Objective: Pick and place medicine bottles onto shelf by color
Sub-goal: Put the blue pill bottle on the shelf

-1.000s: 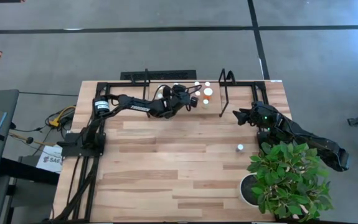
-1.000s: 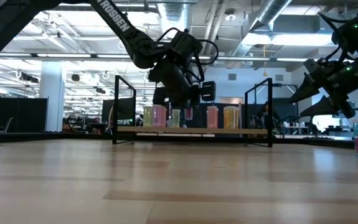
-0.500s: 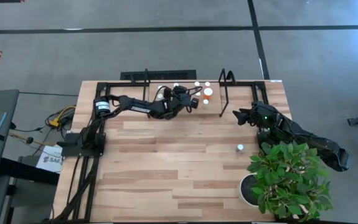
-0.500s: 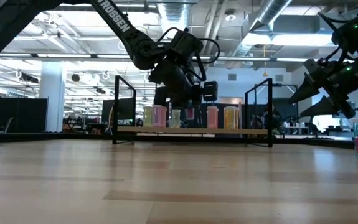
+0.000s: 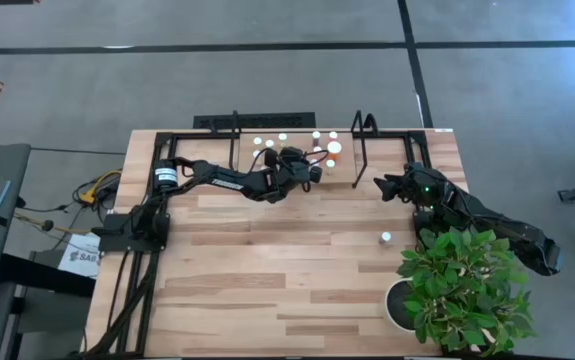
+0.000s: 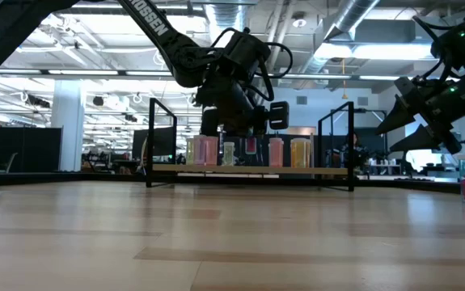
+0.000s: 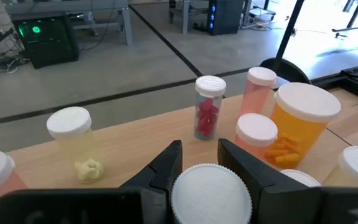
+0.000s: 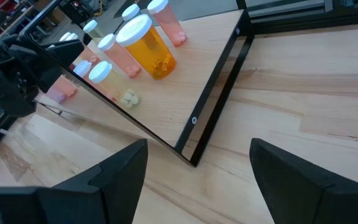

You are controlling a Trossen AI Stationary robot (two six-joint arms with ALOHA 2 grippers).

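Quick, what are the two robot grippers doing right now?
Left gripper: shut on a white-capped medicine bottle, at the shelf.
Right gripper: open, holding nothing, beside the shelf.

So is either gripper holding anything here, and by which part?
Left gripper, over the shelf, pinches a white-capped bottle; the exact part gripped is hidden. Right gripper is open and empty.

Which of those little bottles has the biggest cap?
The orange bottle on the shelf: its white cap is clearly wider than the slim pink and pale ones beside it.
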